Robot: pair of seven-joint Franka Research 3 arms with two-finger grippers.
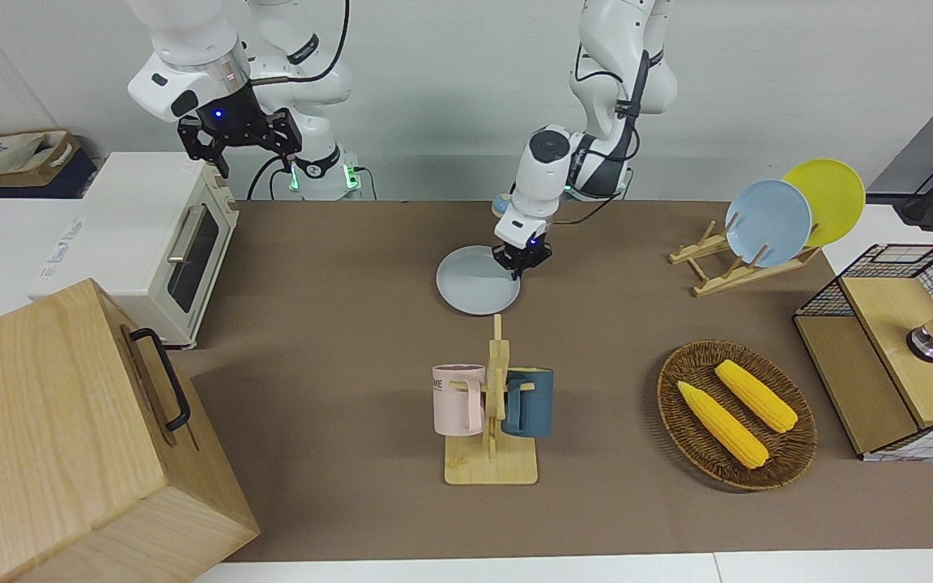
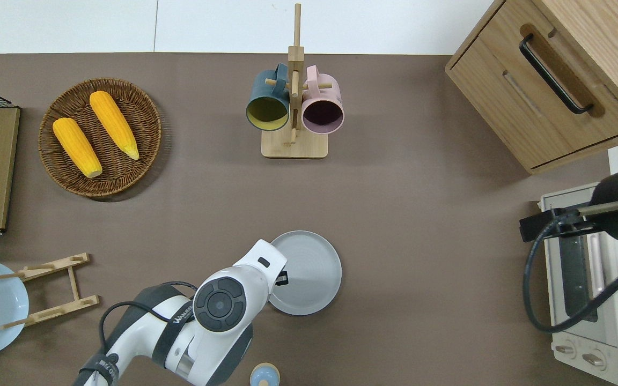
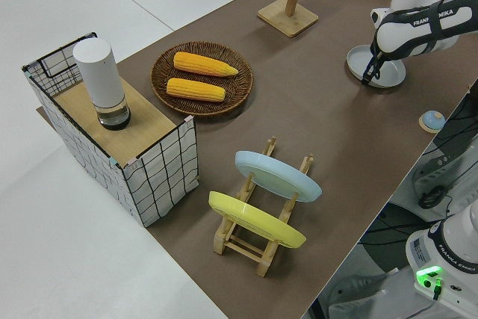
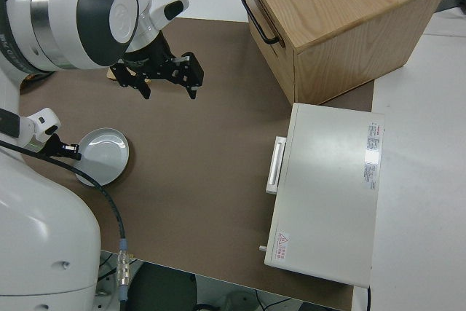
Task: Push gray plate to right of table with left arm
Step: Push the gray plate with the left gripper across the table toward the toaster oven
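The gray plate [image 1: 475, 283] lies flat on the brown table [image 1: 337, 267], nearer to the robots than the mug rack. It also shows in the overhead view [image 2: 309, 273], the left side view [image 3: 385, 61] and the right side view [image 4: 105, 156]. My left gripper [image 1: 521, 261] is shut and low at the table. Its tips are against the plate's rim on the side toward the left arm's end [image 2: 282, 278]. The right arm is parked with its gripper [image 4: 170, 92] open and empty.
A mug rack [image 1: 492, 405] holds a pink and a dark blue mug. A wicker basket [image 1: 709, 368] holds two corn cobs. A plate rack [image 1: 726, 271] carries a light-blue and a yellow plate. A toaster oven [image 1: 167, 243] and a wooden drawer box [image 1: 70, 437] stand at the right arm's end.
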